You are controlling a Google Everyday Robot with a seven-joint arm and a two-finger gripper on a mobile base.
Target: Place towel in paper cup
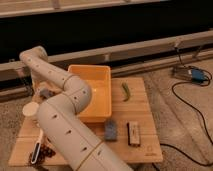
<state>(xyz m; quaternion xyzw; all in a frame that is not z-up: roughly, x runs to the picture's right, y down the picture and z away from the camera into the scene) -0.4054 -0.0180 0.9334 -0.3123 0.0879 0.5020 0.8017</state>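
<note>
A wooden desk [145,112] was seen from above, with an orange tub [102,92] at its middle. The robot's thick white arm [62,127] reached up from the bottom of the view, lay across the tub's left edge, and folded down again at the tub's far left. There the gripper [40,88] hung low over the desk, mostly hidden by the arm's own links. Whether it was released or clenched on anything could not be told. The towel [46,93], a small grey-blue scrap of cloth, lay on the desk just left of the tub and right beside the gripper; whether the two touched could not be made out. The paper cup [30,109], white and wide-mouthed, stood upright left of the tub, nearer the viewer than the towel and a little apart from it. A green pod [125,91] lay right of the tub. A blue-grey block [110,129] and a dark bar [133,133] lay off the tub's near right corner. The towel looked light and limp, likely to fold and drape rather than keep its shape, and neither slippery nor fragile. It would probably be best pinched from above at its bunched middle, so the loose ends hang evenly and slip into the cup's mouth. A hold on one edge might let it trail and catch the rim. The cup seemed light enough to tip if brushed.
</note>
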